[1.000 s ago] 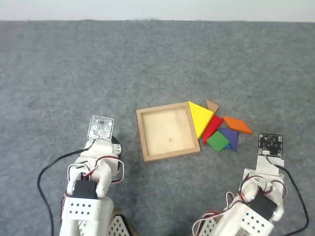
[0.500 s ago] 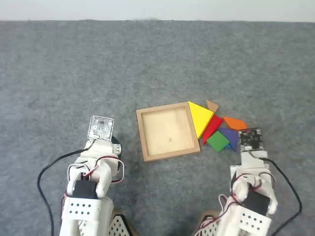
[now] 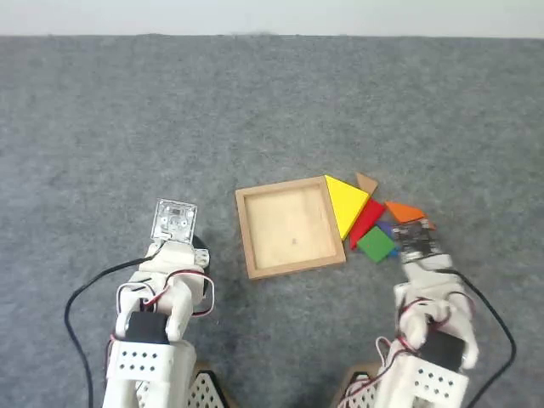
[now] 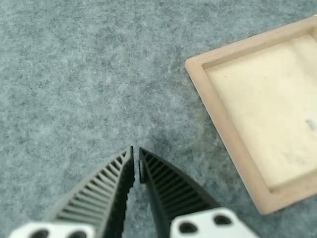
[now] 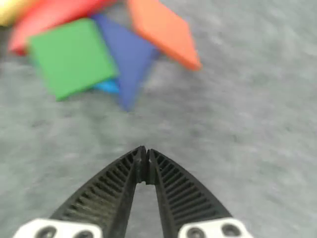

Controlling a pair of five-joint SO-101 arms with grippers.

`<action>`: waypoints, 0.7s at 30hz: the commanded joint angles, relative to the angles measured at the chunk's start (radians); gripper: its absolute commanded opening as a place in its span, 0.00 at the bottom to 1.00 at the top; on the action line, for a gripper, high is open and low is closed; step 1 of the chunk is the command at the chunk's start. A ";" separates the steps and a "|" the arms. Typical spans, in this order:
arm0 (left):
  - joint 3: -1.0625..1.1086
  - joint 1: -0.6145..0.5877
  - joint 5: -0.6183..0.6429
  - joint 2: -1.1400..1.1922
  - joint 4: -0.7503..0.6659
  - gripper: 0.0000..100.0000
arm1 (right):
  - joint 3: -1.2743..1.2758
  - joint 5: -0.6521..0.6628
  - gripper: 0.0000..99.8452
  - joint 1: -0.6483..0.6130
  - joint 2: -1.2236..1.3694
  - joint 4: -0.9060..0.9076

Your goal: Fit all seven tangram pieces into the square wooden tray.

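Note:
The square wooden tray (image 3: 246, 229) lies bare on the grey mat; its corner (image 4: 198, 67) shows in the left wrist view. Just right of it sit the pieces: a yellow triangle (image 3: 343, 202), red piece (image 3: 365, 219), green square (image 3: 376, 244), orange parallelogram (image 3: 403, 210) and a small tan piece (image 3: 367, 182). The right wrist view has the green square (image 5: 72, 57), a purple triangle (image 5: 130, 59), a light-blue piece (image 5: 106, 86) and the orange piece (image 5: 163, 30). My right gripper (image 5: 144, 154) is shut just short of them. Left of the tray, my left gripper (image 4: 135, 151) is shut over bare mat.
Grey felt mat (image 3: 127, 127) covers the whole table. The left arm's body (image 3: 161, 297) stands at the front left, the right arm's body (image 3: 429, 327) at the front right, with cables trailing beside each.
The right arm has swung left and forward toward the pile of pieces, its wrist now covering the purple one from above. The left arm and all pieces are unmoved.

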 commanded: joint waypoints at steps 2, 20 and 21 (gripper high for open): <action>-0.008 -0.003 0.006 -0.017 0.005 0.02 | -0.284 -0.012 0.10 0.039 0.058 0.041; -0.008 -0.003 0.006 -0.017 0.005 0.02 | -1.212 -0.021 0.15 -0.194 1.529 0.119; -0.008 -0.003 0.006 -0.017 0.005 0.02 | -1.246 -0.025 0.15 -0.200 1.573 0.124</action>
